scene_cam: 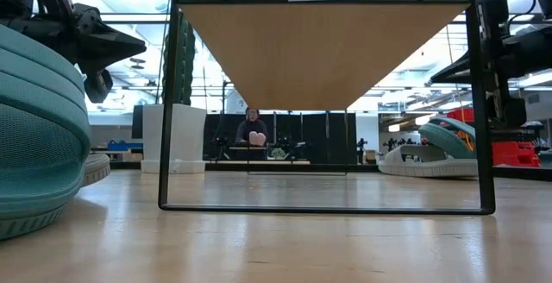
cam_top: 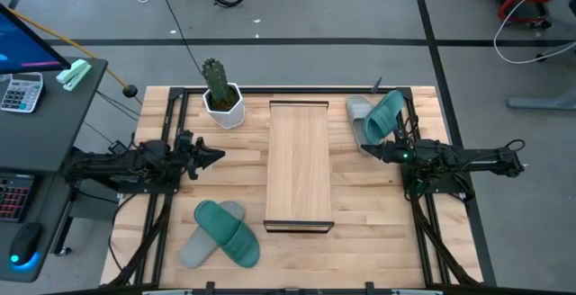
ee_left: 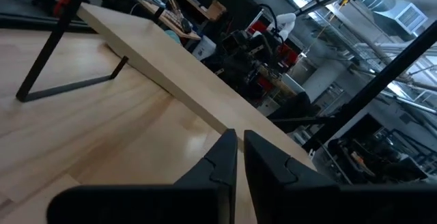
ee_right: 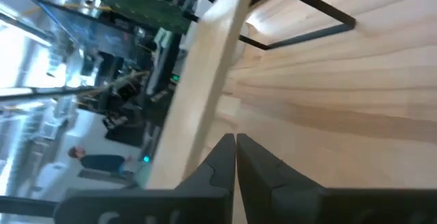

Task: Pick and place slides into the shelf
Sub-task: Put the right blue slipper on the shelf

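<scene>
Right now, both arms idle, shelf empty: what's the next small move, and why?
Probably open the right gripper and drop it onto the teal slide right beside it. Both grippers are shut and hold nothing, the shelf is bare, and the left gripper sits farther from its pair.

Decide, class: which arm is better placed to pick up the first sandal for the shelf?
Probably the right. The right gripper, shut and empty, sits right beside the teal and grey sandals at the table's far right. The left gripper, also shut, lies farther from the near-left sandals. The shelf is bare.
</scene>
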